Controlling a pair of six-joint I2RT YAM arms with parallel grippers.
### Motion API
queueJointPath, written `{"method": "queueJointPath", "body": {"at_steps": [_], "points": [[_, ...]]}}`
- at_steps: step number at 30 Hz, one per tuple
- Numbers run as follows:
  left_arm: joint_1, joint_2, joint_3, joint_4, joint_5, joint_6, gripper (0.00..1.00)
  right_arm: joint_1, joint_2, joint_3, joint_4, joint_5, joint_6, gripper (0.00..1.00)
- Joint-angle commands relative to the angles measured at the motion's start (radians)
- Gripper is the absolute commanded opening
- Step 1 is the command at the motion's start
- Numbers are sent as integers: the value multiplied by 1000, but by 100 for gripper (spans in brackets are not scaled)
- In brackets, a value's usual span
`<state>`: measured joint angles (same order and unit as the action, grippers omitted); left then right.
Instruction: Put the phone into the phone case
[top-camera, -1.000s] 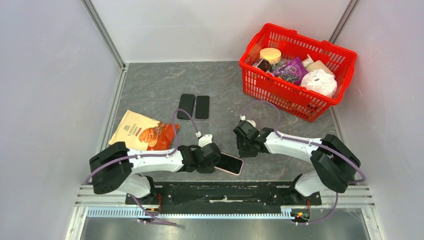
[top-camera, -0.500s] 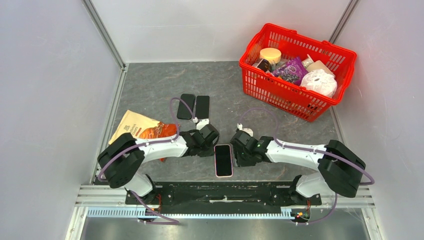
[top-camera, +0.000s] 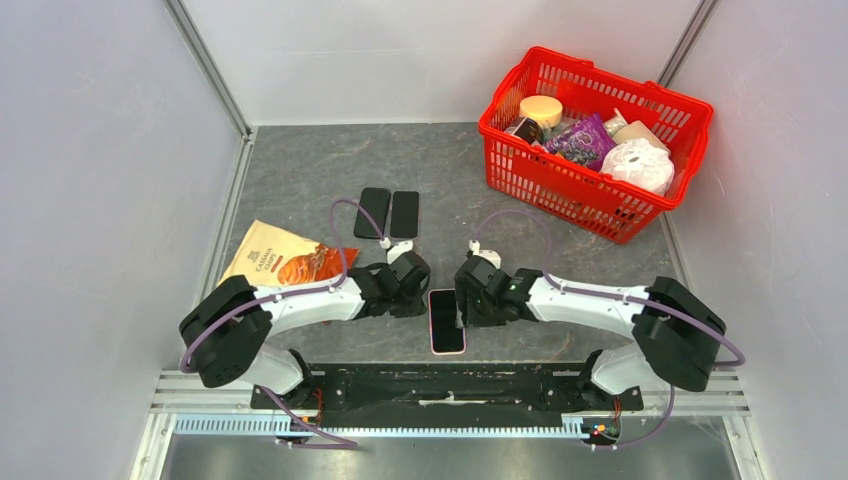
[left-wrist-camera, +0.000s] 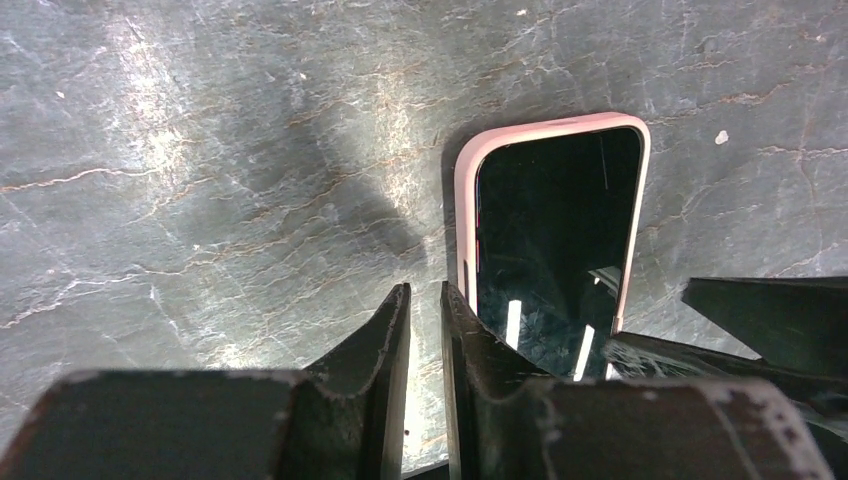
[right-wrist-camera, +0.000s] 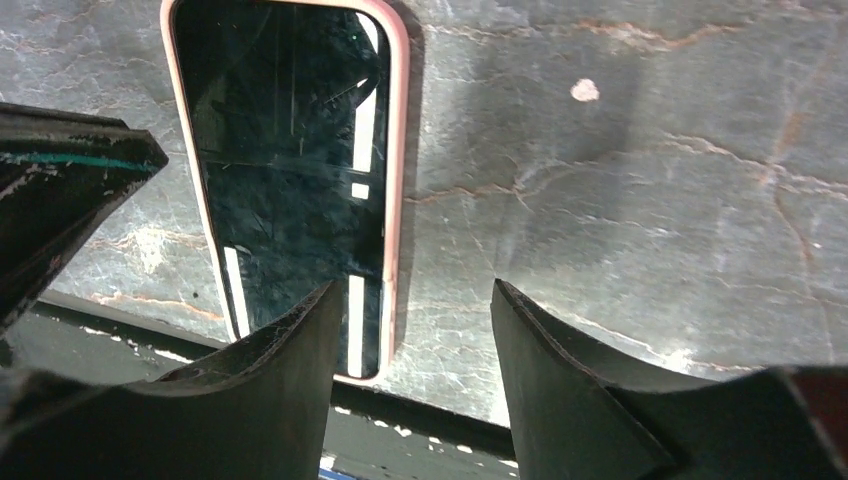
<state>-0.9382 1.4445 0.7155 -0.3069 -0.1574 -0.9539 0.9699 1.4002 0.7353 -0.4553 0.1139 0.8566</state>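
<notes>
Phone: the glossy black phone (top-camera: 447, 322) lies flat, screen up, on the grey stone-look table (top-camera: 300, 170), right between the two grippers.
Case: a pink phone case (left-wrist-camera: 465, 190) rims every edge that shows.
Left gripper (left-wrist-camera: 425, 300): fingers nearly together with just a sliver of gap, gripping nothing, just beside the phone's left edge.
Right gripper (right-wrist-camera: 412, 300): moderately spread and empty. One finger overlaps the phone's right edge; can't tell if it's touching.
Edges: the phone's near end sits close to the black base rail (top-camera: 450, 385).
Room: bare table runs past the far end up to two flat black slabs (top-camera: 388, 213). There's an orange snack bag (top-camera: 285, 265) to the left and a red plastic basket (top-camera: 520, 170) far right.
</notes>
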Motion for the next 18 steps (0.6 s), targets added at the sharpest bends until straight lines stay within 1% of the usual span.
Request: {"method": "queueJointPath", "body": {"at_steps": [1, 6, 8, 9, 10, 12, 14, 15, 16, 18], "points": [[-4, -32, -5, 10, -13, 17, 24, 24, 68, 62, 26, 43, 7, 62], [-5, -41, -5, 2, -22, 17, 26, 49, 156, 91, -19, 83, 13, 53], [-9, -51, -5, -3, -30, 16, 29, 48, 151, 84, -30, 87, 22, 54], [-15, -57, -2, -11, -44, 11, 33, 45, 127, 75, -32, 98, 26, 56], [-26, -61, 3, -18, -63, 4, 41, 36, 83, 63, -36, 106, 29, 59], [-58, -63, 20, -37, -106, -17, 52, -4, -13, 53, -56, 108, 23, 67], [-93, -50, 49, -61, -150, -43, 72, -57, -96, 60, -99, 107, 8, 73], [-118, -40, 66, -75, -176, -59, 78, -83, -139, 60, -119, 106, 2, 77], [-138, -30, 79, -90, -209, -81, 83, -115, -181, 57, -132, 103, -2, 81], [-181, 1, 106, -116, -256, -125, 85, -167, -250, 39, -144, 96, -6, 87]]}}
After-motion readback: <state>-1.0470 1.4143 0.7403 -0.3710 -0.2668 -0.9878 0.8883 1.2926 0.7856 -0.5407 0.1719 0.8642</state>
